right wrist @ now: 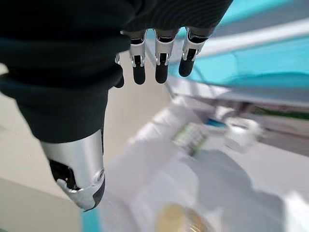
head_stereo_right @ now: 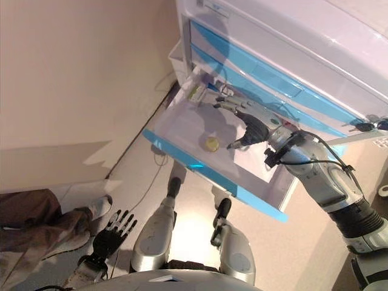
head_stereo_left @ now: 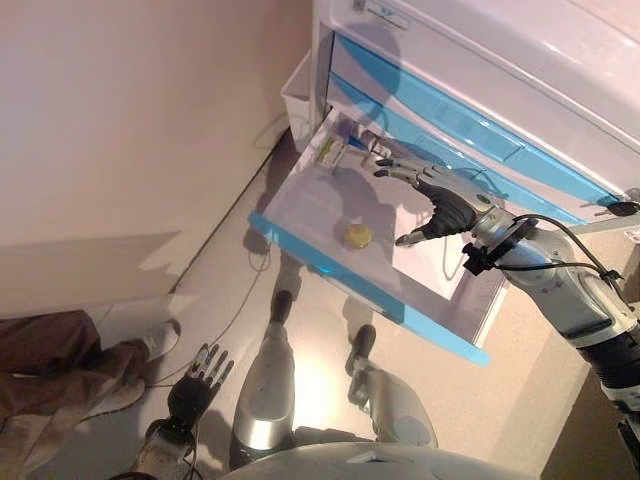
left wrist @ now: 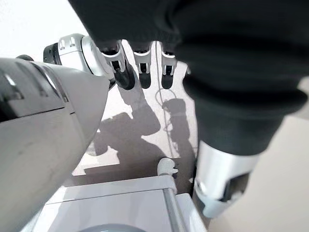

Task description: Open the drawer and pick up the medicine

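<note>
Hovering over the open drawer (head_stereo_left: 330, 215), right hand (head_stereo_left: 440, 205) with fingers (head_stereo_left: 392, 165) spread and grasping nothing. Sitting near the drawer's front edge, a small yellowish round medicine (head_stereo_left: 358, 236); resting toward the drawer's back, a green-labelled packet (head_stereo_left: 328, 150) (probably light, rigid, slippery). Pinching across the round piece's sides looking best. Showing no readable print. Hanging far below the drawer, left hand (head_stereo_left: 205, 368), fingers relaxed.

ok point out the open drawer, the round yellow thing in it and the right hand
open drawer (head_stereo_left: 330, 262): left eye view, on its blue front edge.
round yellow thing (head_stereo_left: 357, 236): left eye view, on its top.
right hand (head_stereo_left: 448, 207): left eye view, on the dark back cover.
</note>
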